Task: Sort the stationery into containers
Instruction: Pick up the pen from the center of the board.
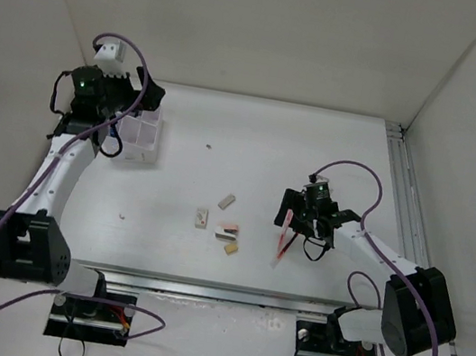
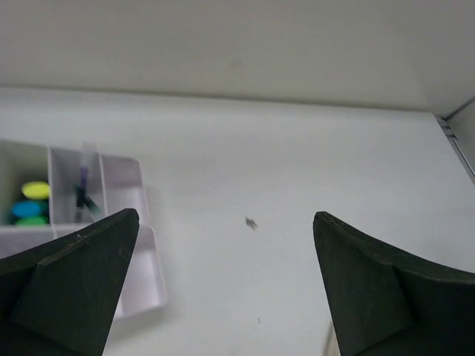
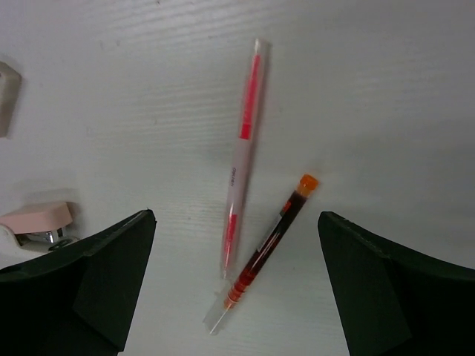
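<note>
The white compartment box (image 1: 145,146) stands at the far left. In the left wrist view its cells (image 2: 122,189) hold yellow, blue and green highlighters (image 2: 31,202) and a dark pen (image 2: 83,194). My left gripper (image 1: 133,119) hovers over the box's near right side, open and empty (image 2: 225,215). My right gripper (image 1: 294,224) is open above two pens lying on the table: a white-and-red pen (image 3: 243,152) and a dark red pen with an orange cap (image 3: 273,245). They show in the top view (image 1: 282,245). Several small erasers (image 1: 227,229) lie mid-table.
A pink-and-white stapler (image 3: 37,217) and a beige eraser (image 3: 6,96) lie left of the pens. A small dark speck (image 2: 252,222) is on the table right of the box. White walls surround the table; a metal rail (image 1: 402,206) runs along the right edge.
</note>
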